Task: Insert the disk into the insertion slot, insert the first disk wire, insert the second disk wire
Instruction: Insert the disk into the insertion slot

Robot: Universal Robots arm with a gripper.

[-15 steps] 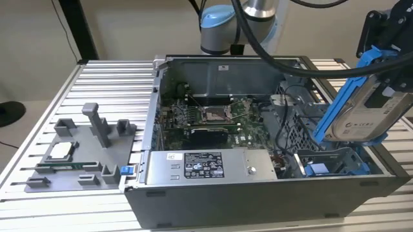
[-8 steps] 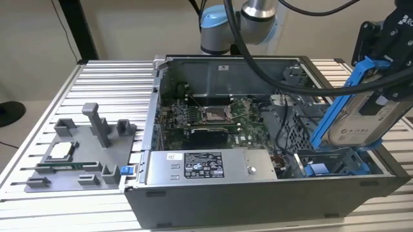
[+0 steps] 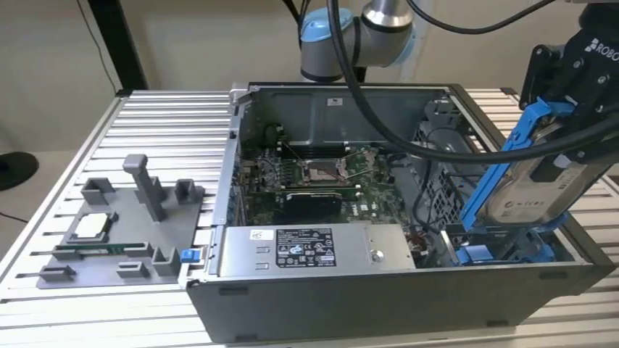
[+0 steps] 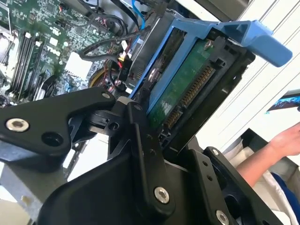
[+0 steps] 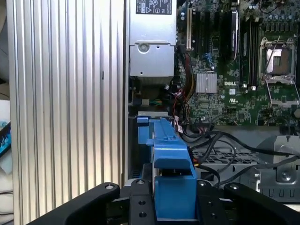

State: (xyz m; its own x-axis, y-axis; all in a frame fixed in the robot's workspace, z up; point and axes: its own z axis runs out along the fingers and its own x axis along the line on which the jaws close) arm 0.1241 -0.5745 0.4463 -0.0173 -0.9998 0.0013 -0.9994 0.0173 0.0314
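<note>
Disk (image 3: 527,192) hung in the jaws, which were clenched on the upper end of its blue carrier (image 5: 168,164). Its long axis was steeply tilted and ran from the jaws down toward the insertion slot (image 3: 495,252), which lay below the jaws in the corner of the open computer case (image 3: 387,304). The lower end pointed into the slot's blue rails, but whether it touched them could not be told. The labelled silver face looked outward from the case. In the second wrist view the green circuit board (image 4: 183,89) faced the camera, and its connector edge appeared to sit at the jaws' end, pointing up and away from the slot.

Judging from that tilt, the main risk was a jam. A cocked lower corner could catch on a rail or clip, and pressing down then might pivot the carrier in the grip or make it slip. The red and black cables (image 3: 422,243) bunched just beside the slot, below the jaws and toward the power supply box (image 3: 309,250), could be pinched under the carrier. The motherboard (image 3: 309,174) lay farther off inside the case, which stood on the ribbed table (image 3: 164,123).
</note>
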